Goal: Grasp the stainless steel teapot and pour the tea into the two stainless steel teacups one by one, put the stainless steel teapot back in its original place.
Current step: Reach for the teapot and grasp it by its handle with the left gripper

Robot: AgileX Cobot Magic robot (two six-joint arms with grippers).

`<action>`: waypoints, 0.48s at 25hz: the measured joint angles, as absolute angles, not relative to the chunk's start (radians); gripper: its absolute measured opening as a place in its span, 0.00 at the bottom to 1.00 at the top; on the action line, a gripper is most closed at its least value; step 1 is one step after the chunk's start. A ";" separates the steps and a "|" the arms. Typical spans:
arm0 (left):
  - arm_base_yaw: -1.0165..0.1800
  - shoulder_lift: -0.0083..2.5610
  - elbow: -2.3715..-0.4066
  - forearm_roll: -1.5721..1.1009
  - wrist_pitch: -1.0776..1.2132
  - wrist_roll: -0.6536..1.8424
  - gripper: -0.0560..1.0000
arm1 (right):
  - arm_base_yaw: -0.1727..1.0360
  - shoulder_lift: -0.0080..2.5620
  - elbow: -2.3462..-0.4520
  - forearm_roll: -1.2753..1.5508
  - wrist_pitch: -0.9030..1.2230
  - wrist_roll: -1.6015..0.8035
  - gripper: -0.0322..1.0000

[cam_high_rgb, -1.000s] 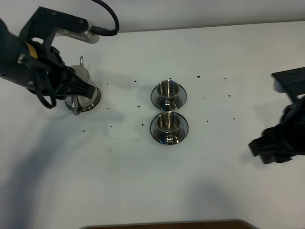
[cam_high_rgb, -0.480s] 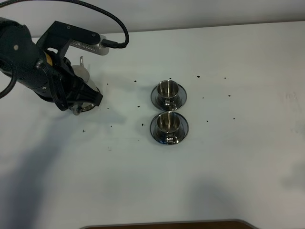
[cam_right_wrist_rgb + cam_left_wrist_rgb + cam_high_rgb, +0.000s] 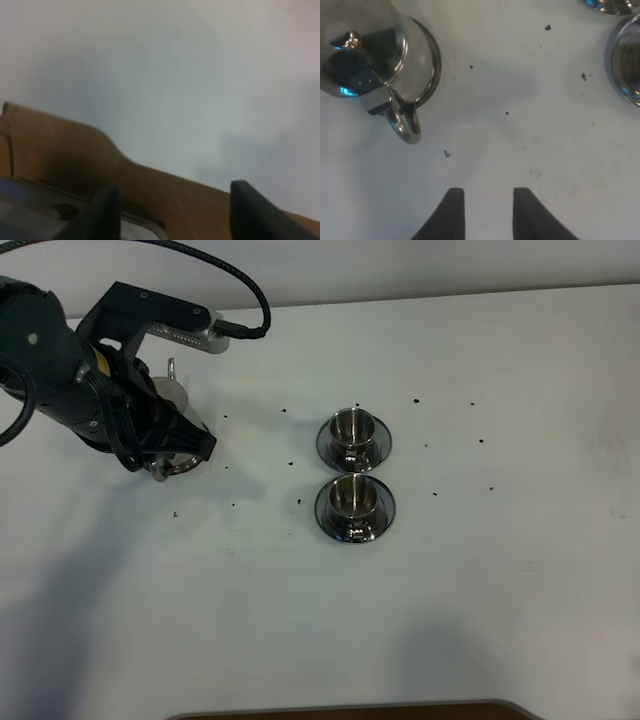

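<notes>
On the white table (image 3: 480,590), the stainless steel teapot (image 3: 365,55) stands on its round disc (image 3: 436,65) at the left, with the left gripper (image 3: 487,214) parted and empty near its loop handle (image 3: 406,126). The far teacup (image 3: 352,427) and near teacup (image 3: 352,495) sit on saucers (image 3: 385,447) mid-table. The right gripper (image 3: 175,215) gapes, empty.

Overhead feed's evenly bright for me, white table (image 3: 480,390) slightly washed out. A big soft shadow spreads from the teapot (image 3: 170,392) toward the near edge. Left wrist is sharp, with blue-white glare on the teapot. Right wrist's total mush, nothing in focus.
</notes>
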State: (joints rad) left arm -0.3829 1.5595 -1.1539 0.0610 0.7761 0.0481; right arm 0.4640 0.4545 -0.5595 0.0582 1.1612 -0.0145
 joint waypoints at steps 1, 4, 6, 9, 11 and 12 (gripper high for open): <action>-0.383 1.559 -1.154 0.061 0.776 0.048 0.33 | 0.464 0.442 -0.540 0.070 1.147 -0.033 0.50; -0.383 1.559 -1.154 0.061 0.776 0.048 0.33 | 0.464 0.431 -0.525 0.091 1.123 -0.059 0.50; -0.383 1.559 -1.154 0.061 0.776 0.048 0.33 | 0.464 0.431 -0.525 0.092 1.115 -0.062 0.50; -0.383 1.559 -1.154 0.061 0.776 0.048 0.33 | 0.464 0.431 -0.525 0.094 1.115 -0.064 0.50; -0.383 1.559 -1.154 0.061 0.776 0.048 0.33 | 0.464 0.430 -0.525 0.094 1.115 -0.064 0.50; -0.383 1.559 -1.154 0.061 0.776 0.048 0.33 | 0.464 0.426 -0.525 0.094 1.115 -0.064 0.50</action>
